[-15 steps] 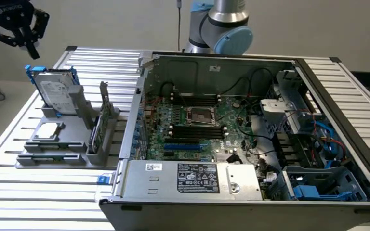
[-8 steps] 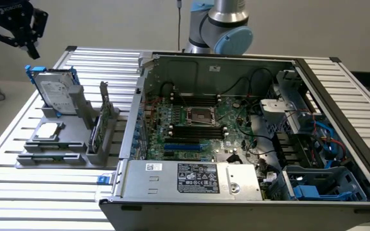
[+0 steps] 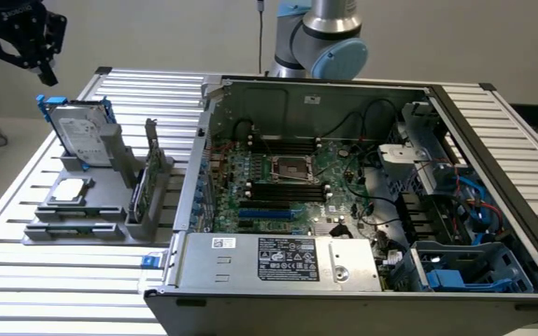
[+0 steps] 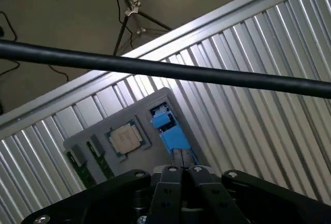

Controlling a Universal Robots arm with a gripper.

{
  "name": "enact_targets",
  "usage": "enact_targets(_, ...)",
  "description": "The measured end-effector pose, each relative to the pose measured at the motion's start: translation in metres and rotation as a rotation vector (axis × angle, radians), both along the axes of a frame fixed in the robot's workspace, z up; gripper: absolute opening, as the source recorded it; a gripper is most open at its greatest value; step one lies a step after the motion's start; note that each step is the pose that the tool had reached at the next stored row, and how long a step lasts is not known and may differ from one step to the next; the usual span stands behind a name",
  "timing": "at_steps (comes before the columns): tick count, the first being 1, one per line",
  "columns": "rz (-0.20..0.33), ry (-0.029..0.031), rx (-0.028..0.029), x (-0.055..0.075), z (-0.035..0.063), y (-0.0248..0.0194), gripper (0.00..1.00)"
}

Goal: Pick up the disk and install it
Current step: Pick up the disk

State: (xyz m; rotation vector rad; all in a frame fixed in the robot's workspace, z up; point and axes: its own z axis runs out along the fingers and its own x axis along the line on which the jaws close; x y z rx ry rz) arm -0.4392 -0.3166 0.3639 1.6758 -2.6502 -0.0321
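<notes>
So the disk [image 3: 80,136] is parked on edge in the grey holder [image 3: 101,234], blue rails up. It sits below my claw [image 4: 181,154] and a bit ahead of the fingertips, with clear air between us. In the wrist view its blue rail [image 4: 168,128] runs in a line pretty much straight at my fingertips. So I reckon the thin edge faces me and the long side drops down into the holder. Claw's pinched fully closed, nothing in it. The small square chip [image 4: 125,138] lies flat just beside the disk, and the open computer case [image 3: 288,105] is further off, past the holder.
</notes>
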Motion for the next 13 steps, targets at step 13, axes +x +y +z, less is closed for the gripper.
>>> enact_targets(13, 0.235, 0.0000, 0.0000, 0.0000, -0.0001, 0.0000, 0.11)
